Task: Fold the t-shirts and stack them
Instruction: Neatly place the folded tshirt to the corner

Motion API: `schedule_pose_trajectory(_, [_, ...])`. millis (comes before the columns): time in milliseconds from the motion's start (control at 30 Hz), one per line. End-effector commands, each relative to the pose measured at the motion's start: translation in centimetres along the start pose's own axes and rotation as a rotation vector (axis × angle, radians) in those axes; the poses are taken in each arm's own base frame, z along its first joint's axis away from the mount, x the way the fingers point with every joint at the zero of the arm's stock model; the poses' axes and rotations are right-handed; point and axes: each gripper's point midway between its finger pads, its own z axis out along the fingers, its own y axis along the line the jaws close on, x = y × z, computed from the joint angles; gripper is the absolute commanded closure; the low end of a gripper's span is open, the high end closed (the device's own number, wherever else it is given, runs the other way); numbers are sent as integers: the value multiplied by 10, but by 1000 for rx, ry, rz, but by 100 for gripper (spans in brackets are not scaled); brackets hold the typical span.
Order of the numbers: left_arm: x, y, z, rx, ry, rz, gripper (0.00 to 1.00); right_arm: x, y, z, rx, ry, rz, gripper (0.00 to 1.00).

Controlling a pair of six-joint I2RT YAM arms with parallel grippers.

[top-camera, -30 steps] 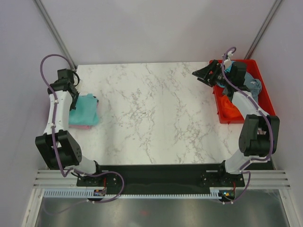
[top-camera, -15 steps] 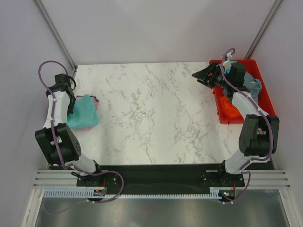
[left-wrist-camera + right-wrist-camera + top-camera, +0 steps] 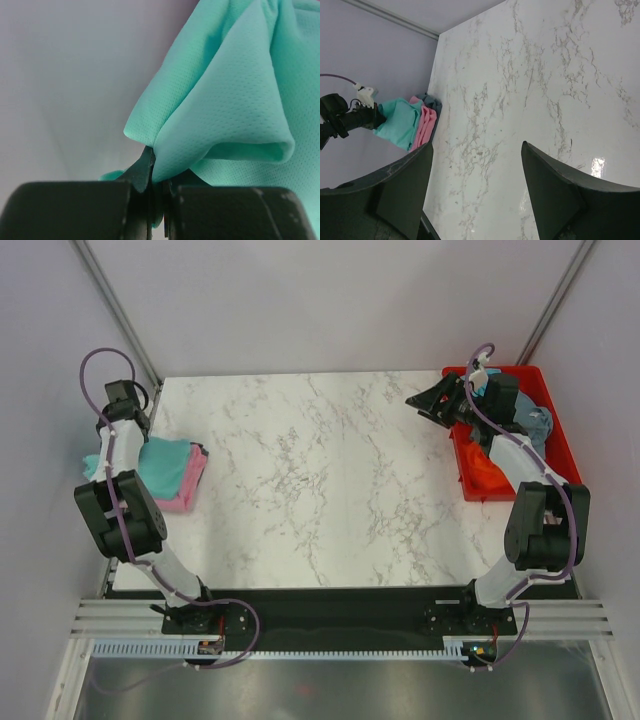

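Observation:
A teal-green t-shirt (image 3: 162, 455) lies on a pink t-shirt (image 3: 188, 483) at the table's left edge. A grey-blue one (image 3: 433, 102) lies under them. My left gripper (image 3: 101, 463) is shut on the teal shirt's edge (image 3: 210, 125) and holds it out past the table's left side; it also shows in the right wrist view (image 3: 367, 118). My right gripper (image 3: 424, 401) is open and empty above the table, just left of the red tray (image 3: 500, 497). An orange shirt (image 3: 487, 470) and a grey-blue one (image 3: 541, 425) lie crumpled in the tray.
The white marble table (image 3: 330, 470) spreads between the two arms. Grey walls stand close on the left (image 3: 60, 75) and right. The right arm's forearm crosses over the tray. Metal corner posts (image 3: 115, 305) rise behind the table.
My left gripper has swung left and back with the teal shirt's edge, dragging the shirt leftward and baring the pink shirt's right strip. The right arm has not moved.

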Motion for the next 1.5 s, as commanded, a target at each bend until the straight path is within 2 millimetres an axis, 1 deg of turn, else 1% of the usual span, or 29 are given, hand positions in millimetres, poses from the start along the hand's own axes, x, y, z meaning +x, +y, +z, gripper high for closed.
schedule_pose_trajectory(0, [-33,55,-11,-172,-96,-39,98,-6,8,-6,-2,-25,-56,20])
schedule_pose_trajectory(100, [-31,50,-5,-166,-74,-23,98,-6,7,-6,3,-23,-63,20])
schedule_pose_trajectory(167, [-28,47,-4,-156,-66,-19,98,-6,5,-5,7,-23,-59,20])
schedule_pose_trajectory(367, [-9,25,3,-118,-25,-10,98,-5,-1,-1,14,-20,-45,20])
schedule_pose_trajectory(433, [-7,22,4,-114,-19,-7,98,-5,-4,1,16,-17,-37,20])
schedule_pose_trajectory(600, [2,12,12,-108,24,-1,98,-7,-3,3,11,-16,-38,20])
schedule_pose_trajectory(633, [4,14,12,-121,36,-10,97,-7,-3,3,10,-17,-38,20])
schedule_pose_trajectory(700, [3,14,13,-128,34,-43,86,-6,-3,2,10,-17,-39,20])
schedule_pose_trajectory(733, [1,15,11,-130,28,-44,85,-5,-4,2,12,-14,-36,20])
schedule_pose_trajectory(767, [-3,21,7,-140,14,-54,85,-4,-4,1,13,-14,-36,20])
schedule_pose_trajectory(800, [-11,20,-3,-123,-34,-121,35,-3,-4,0,14,-14,-38,20])
schedule_pose_trajectory(833, [-15,21,-9,-119,-58,-132,29,-2,-3,0,14,-14,-37,20])
schedule_pose_trajectory(867, [-22,25,-18,-123,-93,-152,5,-2,-3,-1,14,-14,-38,20])
schedule_pose_trajectory(900, [-32,26,-35,-115,-149,-164,2,-2,-1,-2,12,-15,-43,20])
schedule_pose_trajectory(967, [-41,25,-53,-113,-201,-178,2,-3,0,-3,11,-19,-51,20])
schedule_pose_trajectory(1000, [-50,19,-65,-108,-237,-164,2,-4,2,-4,8,-22,-60,20])
schedule_pose_trajectory(1033, [-53,16,-81,-90,-275,-188,1,-4,4,-5,7,-24,-64,20])
schedule_pose_trajectory(1067, [-53,8,-90,-66,-282,-193,1,-5,6,-6,5,-26,-70,20])
schedule_pose_trajectory(1100, [-65,-6,-109,-25,-339,-176,1,-7,10,-8,0,-30,-82,20])
schedule_pose_trajectory(1133, [-65,-15,-124,19,-355,-179,1,-7,10,-9,2,-27,-93,20])
schedule_pose_trajectory(1167, [-68,-16,-147,49,-412,-189,1,-8,12,-11,3,-26,-107,20])
schedule_pose_trajectory(1200, [-80,-32,-169,133,-491,-179,1,-8,16,-14,-1,-22,-124,20])
schedule_pose_trajectory(1233, [-82,-37,-187,199,-522,-201,1,-6,16,-17,5,2,-153,20])
schedule_pose_trajectory(1267, [-84,-34,-209,247,-589,-234,1,-6,20,-19,1,5,-187,20])
schedule_pose_trajectory(1300, [-90,-41,-224,328,-645,-250,1,-6,22,-21,7,19,-206,20])
schedule_pose_trajectory(1333, [-93,-39,-236,357,-680,-296,1,-2,17,-24,26,42,-240,20])
schedule_pose_trajectory(1367, [-94,-42,-247,399,-712,-304,1,-2,16,-25,36,47,-247,20])
schedule_pose_trajectory(1400, [-94,-45,-250,428,-721,-313,1,-3,16,-26,40,48,-249,20])
schedule_pose_trajectory(1467, [-88,-65,-245,498,-688,-305,1,-3,19,-28,43,44,-232,20])
